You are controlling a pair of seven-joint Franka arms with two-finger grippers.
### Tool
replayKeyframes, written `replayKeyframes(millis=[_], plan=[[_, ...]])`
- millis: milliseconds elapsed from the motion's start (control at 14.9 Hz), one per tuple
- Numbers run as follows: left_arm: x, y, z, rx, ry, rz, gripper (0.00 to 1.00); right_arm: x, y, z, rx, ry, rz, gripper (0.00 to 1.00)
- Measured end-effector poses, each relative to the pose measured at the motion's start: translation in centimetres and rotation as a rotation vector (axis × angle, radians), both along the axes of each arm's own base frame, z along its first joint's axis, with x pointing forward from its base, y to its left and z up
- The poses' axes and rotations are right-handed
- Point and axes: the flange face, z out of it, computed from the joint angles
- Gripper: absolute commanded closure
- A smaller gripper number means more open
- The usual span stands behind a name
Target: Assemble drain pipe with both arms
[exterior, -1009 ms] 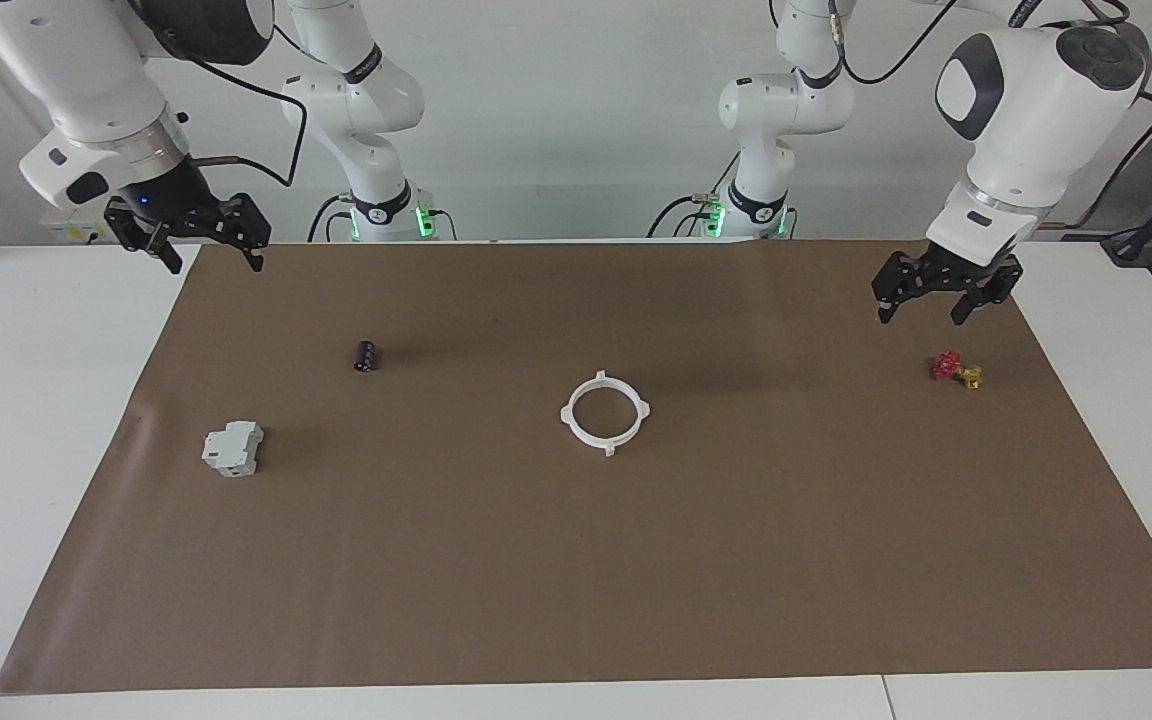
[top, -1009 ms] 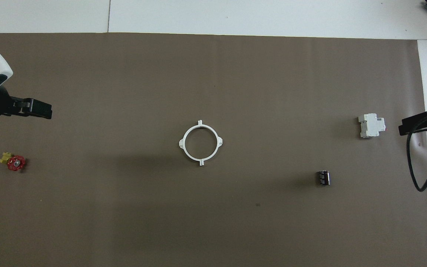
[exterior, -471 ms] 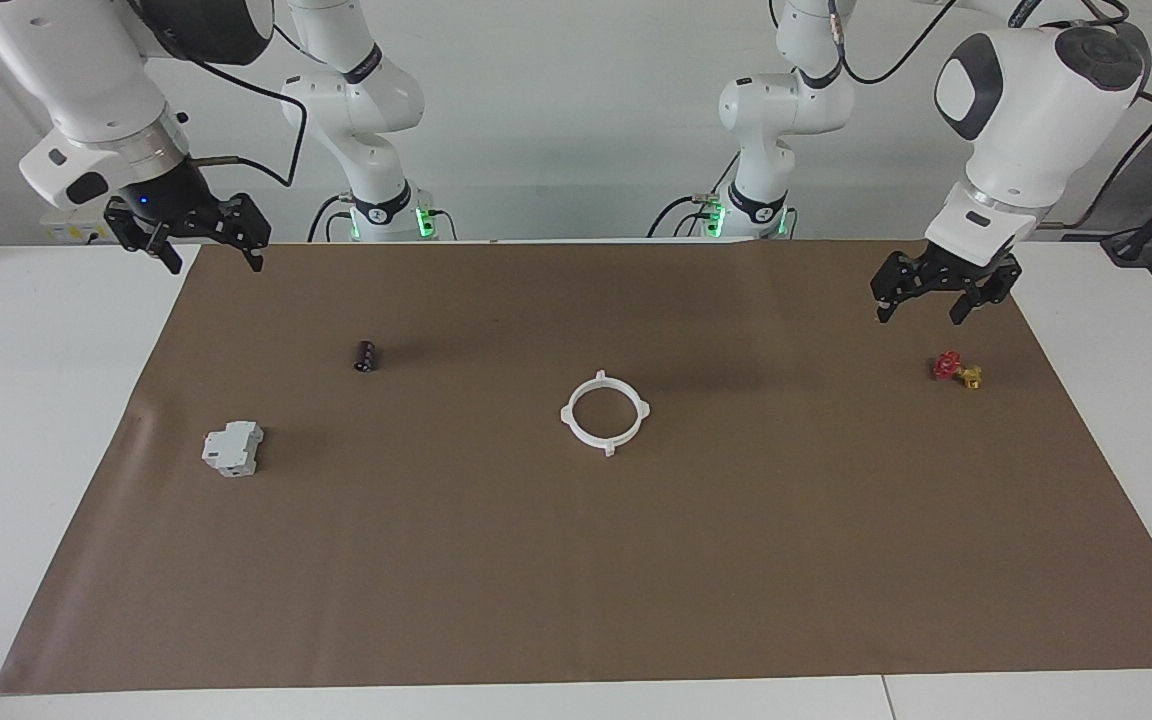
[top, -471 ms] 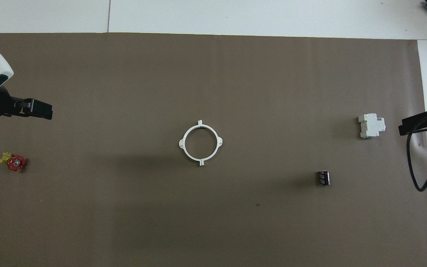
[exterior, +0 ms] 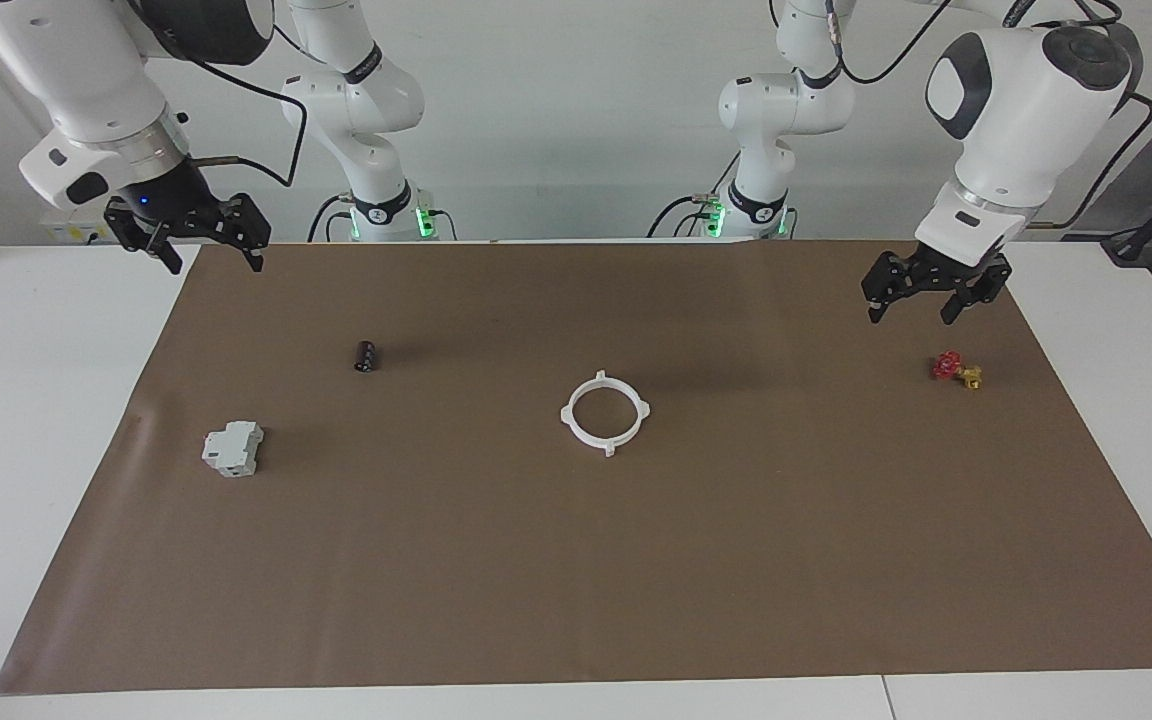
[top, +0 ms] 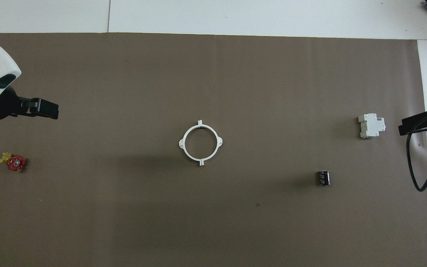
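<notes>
The drain pipe [exterior: 609, 449] [top: 201, 161] lies flat in the middle of the brown mat as one joined white ring with tabs around its outside. Nothing touches it. My left gripper [exterior: 911, 312] [top: 50, 109] hangs open and empty above the mat toward the left arm's end, over a spot beside the red-and-yellow valve piece. Toward the right arm's end, my right gripper [exterior: 215, 262] [top: 406, 128] is raised over the mat's edge, open and empty. Both stand well apart from the ring.
A red-and-yellow valve piece [exterior: 956, 369] [top: 13, 162] lies toward the left arm's end. A grey-white boxy block [exterior: 233, 448] [top: 372, 125] and a small black cylinder [exterior: 365, 355] [top: 323, 177] lie toward the right arm's end. White tabletop surrounds the mat [exterior: 576, 580].
My left gripper has drifted a little toward the middle of the table. The right arm and the ring have not moved.
</notes>
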Motion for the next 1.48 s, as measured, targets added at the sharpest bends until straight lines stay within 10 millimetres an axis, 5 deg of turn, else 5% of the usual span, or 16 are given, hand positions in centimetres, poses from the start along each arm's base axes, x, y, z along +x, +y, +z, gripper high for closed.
replayKeyframes(millis=[1009, 1144, 1211, 1278, 1480], plan=[[0.0, 0.25, 0.18, 0.0, 0.004, 0.012, 0.04, 0.0, 0.0, 0.0, 0.0, 0.0, 0.0, 0.0], [0.0, 0.24, 0.18, 0.0, 0.004, 0.02, 0.75, 0.0, -0.01, 0.0, 0.0, 0.0, 0.0, 0.0], [-0.02, 0.22, 0.17, -0.001, 0.005, 0.041, 0.48, 0.0, -0.01, 0.0, 0.0, 0.0, 0.0, 0.0], [-0.04, 0.15, 0.15, -0.001, 0.007, 0.059, 0.0, 0.0, -0.01, 0.0, 0.0, 0.0, 0.0, 0.0], [-0.04, 0.08, 0.25, -0.002, 0.005, 0.066, 0.0, 0.0, -0.01, 0.0, 0.0, 0.0, 0.0, 0.0]])
